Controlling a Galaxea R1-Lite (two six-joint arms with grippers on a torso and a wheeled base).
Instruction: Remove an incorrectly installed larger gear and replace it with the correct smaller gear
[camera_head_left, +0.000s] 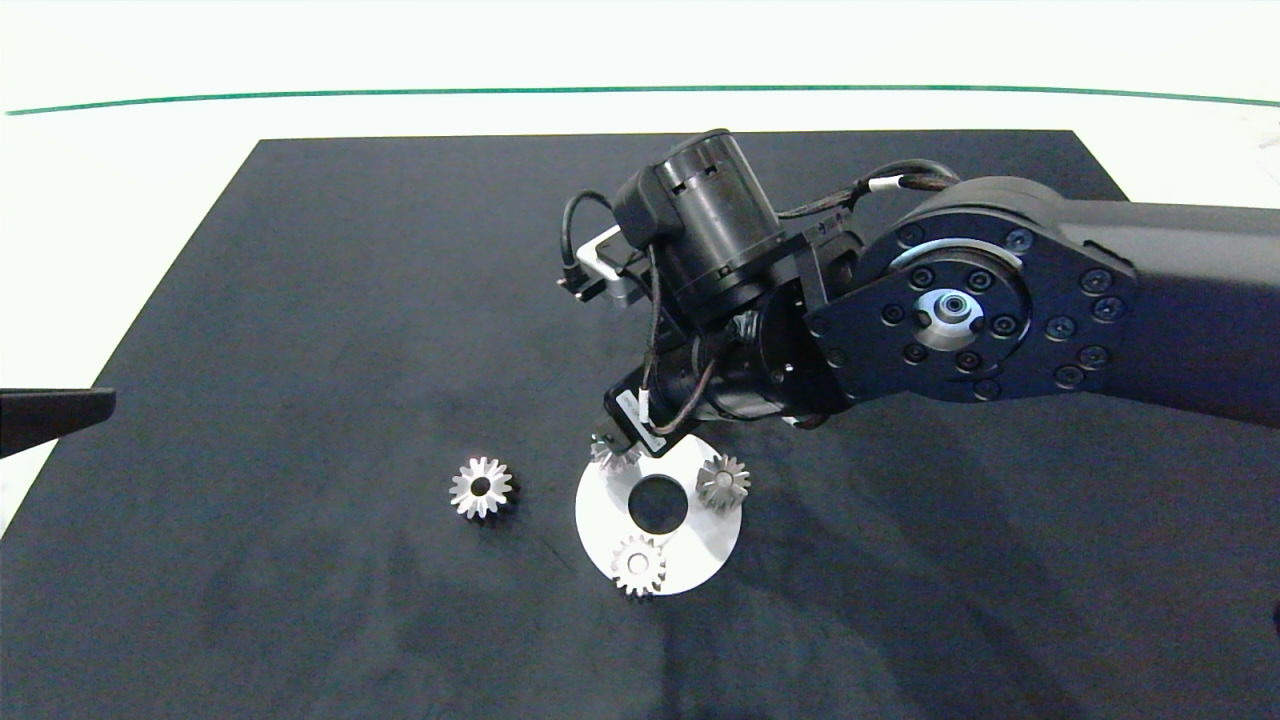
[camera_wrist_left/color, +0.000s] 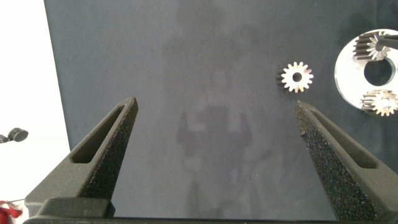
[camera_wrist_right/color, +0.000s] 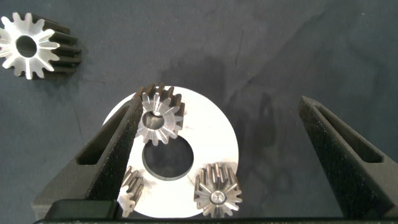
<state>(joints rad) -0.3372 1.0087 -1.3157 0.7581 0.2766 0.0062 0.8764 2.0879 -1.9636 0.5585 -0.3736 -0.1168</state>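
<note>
Larger gear (camera_head_left: 481, 488) alone on mat (camera_head_left: 300, 300), beside disc (camera_head_left: 700, 545).

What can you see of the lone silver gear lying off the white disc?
The silver metal bevel gear with pointed star-like teeth lies flat on the black mat, dark round bore facing up, apart from the white ring-shaped disc that carries three similar gears. Nothing touches it; the right tool is open over the disc.

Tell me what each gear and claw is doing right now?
larger gear: lying on the mat, off the disc.
smaller gear: on the disc, not gripped.
other two gears: on the disc.
right gripper: open, above the disc.
left gripper: open, idle over the mat.
</note>
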